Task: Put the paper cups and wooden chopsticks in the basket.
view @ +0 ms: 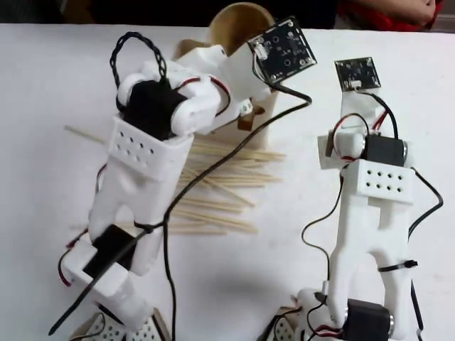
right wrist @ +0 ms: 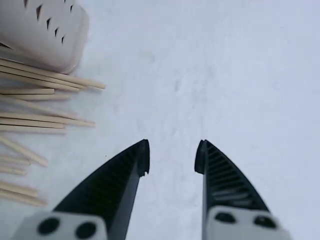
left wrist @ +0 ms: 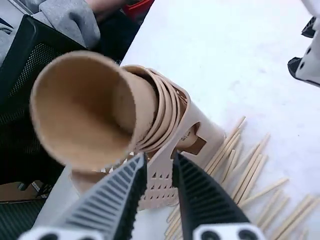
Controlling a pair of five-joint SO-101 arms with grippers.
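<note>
A stack of brown paper cups (left wrist: 85, 110) lies tilted in the beige basket (left wrist: 200, 130), mouth pointing out past the table's far edge; the top cup (view: 238, 25) also shows from above. My left gripper (left wrist: 159, 159) hangs just over the basket's rim, jaws a narrow gap apart with nothing between them. Wooden chopsticks (view: 220, 185) lie scattered on the white table in front of the basket (view: 238, 128), between the two arms. My right gripper (right wrist: 171, 157) is open over bare table, with chopsticks (right wrist: 40, 105) and a basket corner (right wrist: 45, 35) off to one side.
The right arm's gripper (left wrist: 307, 65) shows beyond the chopsticks (left wrist: 245, 170). A black cable (view: 213, 163) runs across the chopstick pile. A black mesh chair (left wrist: 30, 75) stands past the table's far edge. White table lies bare to the right of the right arm.
</note>
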